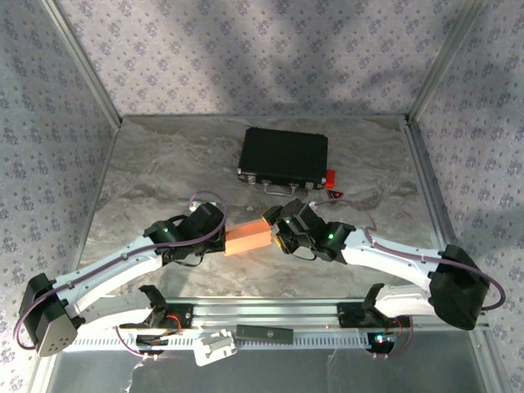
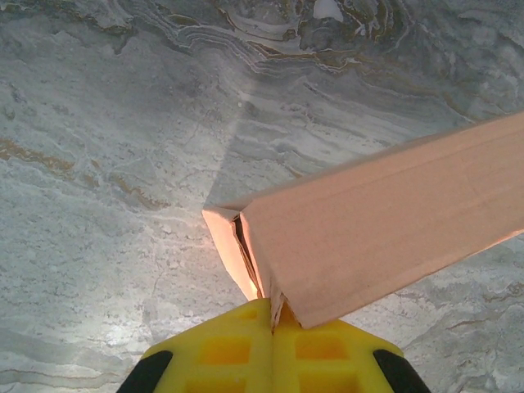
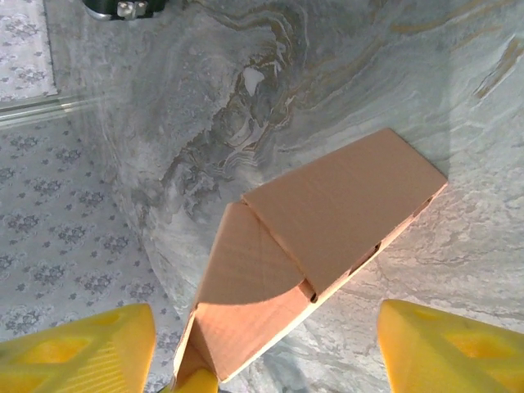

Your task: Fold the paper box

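Observation:
The paper box (image 1: pixel 248 238) is a small salmon-orange cardboard box held up between both arms over the table's middle front. My left gripper (image 1: pixel 216 236) is at its left end. In the left wrist view the yellow fingers (image 2: pixel 237 352) of the left gripper (image 2: pixel 273 323) are pressed together on a thin cardboard edge of the box (image 2: pixel 385 221). My right gripper (image 1: pixel 278 229) is at the box's right end, open. Its yellow fingers (image 3: pixel 78 352) stand wide apart in the right wrist view, with the box (image 3: pixel 327 213) and its rounded end flap between them.
A black hard case (image 1: pixel 284 155) with metal latches lies behind the box; its corner (image 3: pixel 123 6) shows in the right wrist view. A small red object (image 1: pixel 332 178) sits at its right. Patterned walls enclose the marble table (image 1: pixel 147 172). A white part (image 1: pixel 214 345) rests on the front rail.

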### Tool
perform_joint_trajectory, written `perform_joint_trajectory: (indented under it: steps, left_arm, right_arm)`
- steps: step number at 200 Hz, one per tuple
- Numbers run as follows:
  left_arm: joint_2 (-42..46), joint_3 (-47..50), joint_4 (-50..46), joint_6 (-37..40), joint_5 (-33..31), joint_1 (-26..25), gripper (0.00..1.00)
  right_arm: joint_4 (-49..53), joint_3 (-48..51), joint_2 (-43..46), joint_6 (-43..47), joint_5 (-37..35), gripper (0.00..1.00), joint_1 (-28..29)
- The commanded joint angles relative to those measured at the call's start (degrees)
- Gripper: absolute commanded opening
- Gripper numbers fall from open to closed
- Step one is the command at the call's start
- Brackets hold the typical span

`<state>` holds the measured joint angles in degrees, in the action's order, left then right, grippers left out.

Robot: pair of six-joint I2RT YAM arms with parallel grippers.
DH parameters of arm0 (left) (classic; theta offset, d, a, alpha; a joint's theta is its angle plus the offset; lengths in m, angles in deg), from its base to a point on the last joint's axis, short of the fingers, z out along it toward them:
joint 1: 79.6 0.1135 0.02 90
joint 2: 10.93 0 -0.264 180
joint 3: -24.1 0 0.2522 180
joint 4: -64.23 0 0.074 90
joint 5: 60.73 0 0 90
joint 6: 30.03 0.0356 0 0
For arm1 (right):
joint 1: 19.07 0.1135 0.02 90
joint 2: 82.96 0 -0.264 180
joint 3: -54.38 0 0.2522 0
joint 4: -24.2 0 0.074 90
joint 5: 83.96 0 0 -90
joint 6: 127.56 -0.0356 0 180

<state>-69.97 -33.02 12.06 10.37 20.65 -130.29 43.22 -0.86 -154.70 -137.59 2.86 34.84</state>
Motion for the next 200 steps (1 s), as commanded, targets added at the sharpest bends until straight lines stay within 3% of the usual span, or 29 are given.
perform_joint_trajectory:
  steps: [1, 30, 74, 108, 157, 200]
  left_arm:
    - [-0.5, -1.6, -2.5, -0.4, -0.2, -0.5, 0.0]
    - [-0.5, -2.0, -2.7, -0.4, 0.0, -0.5, 0.04]
    - [3.2, -4.4, -4.1, -1.5, 0.4, -1.2, 0.36]
    - [10.1, -4.5, -4.3, -3.3, -0.2, -0.7, 0.45]
    - [10.5, -0.1, 2.9, -2.6, 9.8, 9.2, 0.48]
    - [8.4, 2.2, 5.4, -1.9, 12.3, 13.7, 0.47]
  right_arm:
    - [-3.6, 1.1, -1.6, -1.7, 3.0, 0.66, -0.8]
    - [-4.2, 1.9, -2.6, -1.3, 3.4, 0.53, -1.3]
    - [-4.8, 2.8, -4.2, -1.0, 3.8, 0.42, -2.0]
    - [-5.4, 2.9, -5.2, -0.7, 4.0, 0.38, -2.0]
    - [-4.8, 2.6, -5.8, 0.1, 4.5, 0.32, -2.0]
    - [-4.3, 2.8, -5.7, 0.6, 4.5, 0.31, -2.1]
